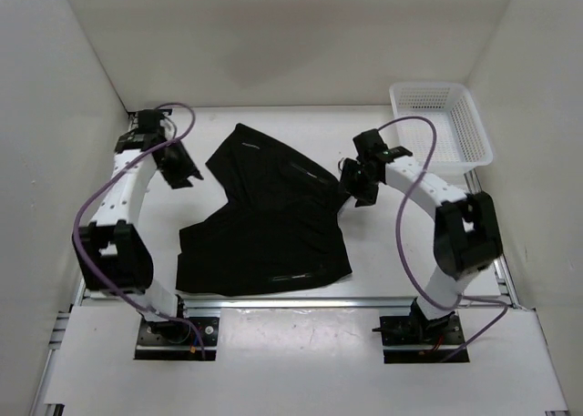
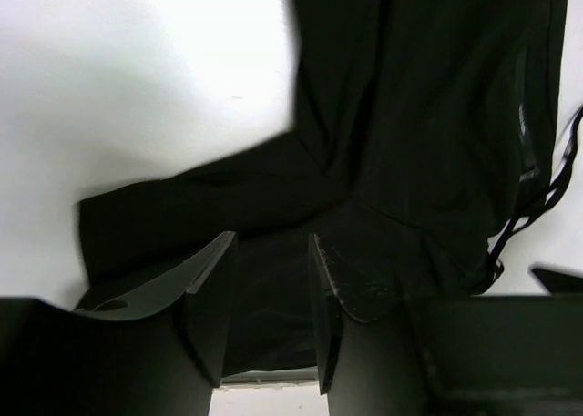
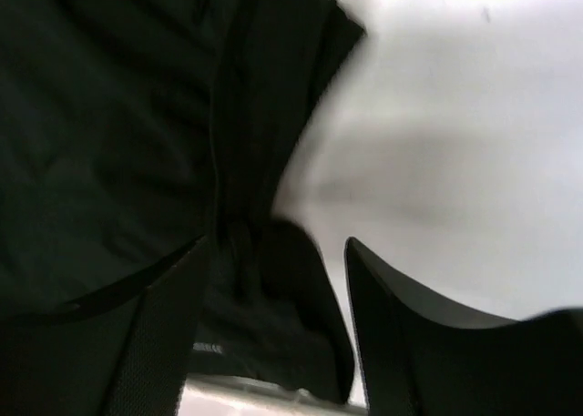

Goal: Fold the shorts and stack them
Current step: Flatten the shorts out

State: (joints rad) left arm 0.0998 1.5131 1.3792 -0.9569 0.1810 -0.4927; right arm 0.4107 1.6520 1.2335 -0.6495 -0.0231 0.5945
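Observation:
The black shorts (image 1: 264, 225) lie spread and rumpled in the middle of the white table (image 1: 392, 252), with thin white marks near the front hem. My left gripper (image 1: 182, 172) hangs just off their left edge, apart from the cloth. In the left wrist view its fingers (image 2: 211, 298) stand a little apart with nothing between them, and the shorts (image 2: 410, 116) lie beyond. My right gripper (image 1: 353, 187) hovers at their right edge. Its jaws are open and empty in the right wrist view, where the shorts (image 3: 109, 116) fill the left side past the left finger (image 3: 173, 325).
A white mesh basket (image 1: 480, 125) stands at the back right corner. White walls close the table on the left, back and right. Purple cables loop from both arms. A metal rail runs along the table's near edge.

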